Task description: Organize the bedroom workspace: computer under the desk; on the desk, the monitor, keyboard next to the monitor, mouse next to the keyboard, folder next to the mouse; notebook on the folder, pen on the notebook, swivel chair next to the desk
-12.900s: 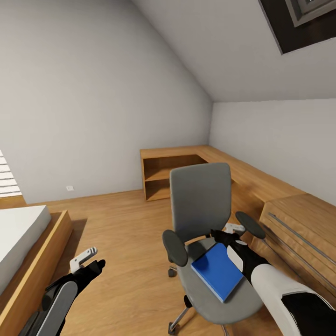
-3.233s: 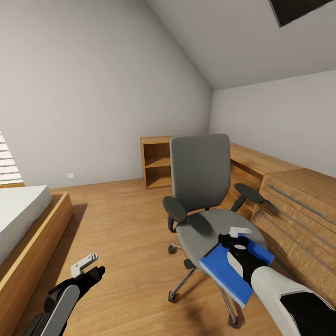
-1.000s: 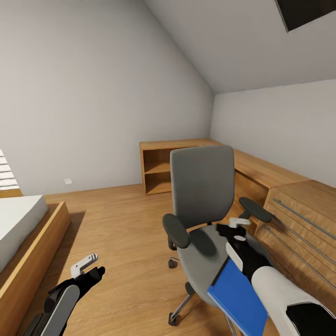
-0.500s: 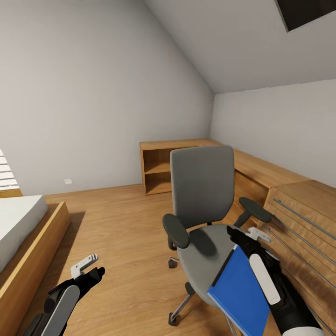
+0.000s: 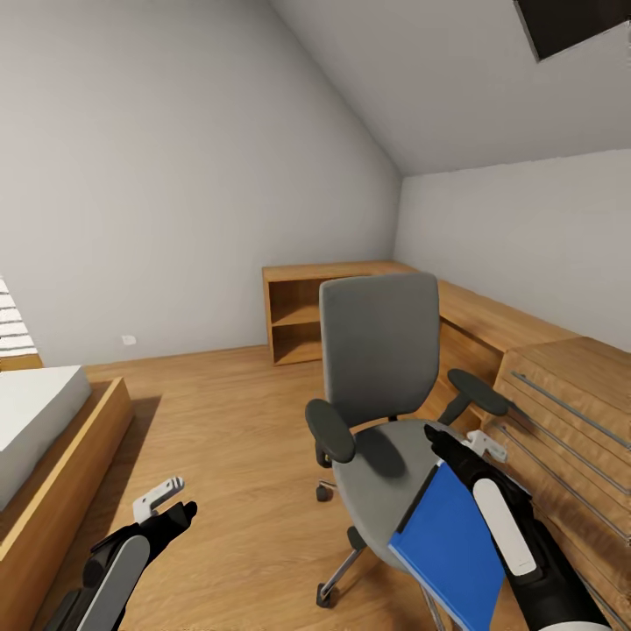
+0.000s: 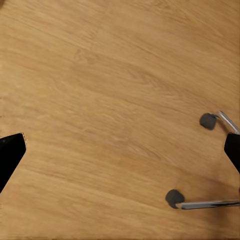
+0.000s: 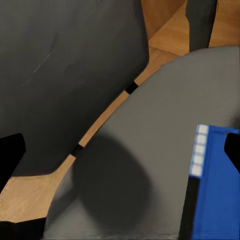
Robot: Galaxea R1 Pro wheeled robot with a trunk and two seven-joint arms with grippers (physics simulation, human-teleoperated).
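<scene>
Folder [image 5: 449,548]: tilted steeply, long axis running near-right to far-left off the chair [image 5: 379,368] seat.
Right claw [image 5: 466,444]: released, fingers apart beside it.
Left claw [image 5: 166,498]: open, empty.
Change: arm rolled over.

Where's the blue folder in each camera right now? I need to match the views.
Head view: the folder is low on the right, tilted at the seat's front edge beside the right arm.
Right wrist view: its blue edge lies on the grey seat.
Left wrist view: floor and chair casters.
Shared landmark: the swivel chair, whose seat bears the folder.
</scene>
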